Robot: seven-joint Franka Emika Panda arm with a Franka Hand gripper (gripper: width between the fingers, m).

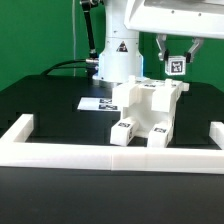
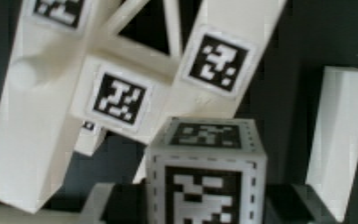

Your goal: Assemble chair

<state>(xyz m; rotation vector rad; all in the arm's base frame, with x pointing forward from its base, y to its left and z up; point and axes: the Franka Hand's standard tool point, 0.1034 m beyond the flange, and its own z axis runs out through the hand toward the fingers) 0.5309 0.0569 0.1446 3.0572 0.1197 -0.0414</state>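
Plainly, in the exterior view the hand [image 1: 176, 60] hangs at the upper right with its two dark fingers pressed in on a small white plastic block [image 1: 176, 67], whose black-and-white tagged face looks toward the camera. The block is off the black counter [image 1: 40, 100] and sits above the far right end of the chunky white plastic chair structure [image 1: 145, 105], with a narrow gap showing between them. That structure stands in the middle of the counter. Its long axis runs from the near side, by the long white border rail [image 1: 110, 155], back toward the exterior view's right, and two tagged ends face the camera. The flat white marker board [image 1: 95, 103] lies just beside it on the exterior view's left, in front of the white robot base [image 1: 118, 55]. In the wrist view the hand [image 2: 202, 205] pinches the block [image 2: 208, 160] between dark fingers [image 2: 114, 203] on either side, with two tagged faces showing; which way its long axis lies I cannot tell. Beyond it the chair structure [image 2: 87, 110] shows tilted white slabs bearing three tags, and a plain white bar [image 2: 345, 120] lies apart from both.
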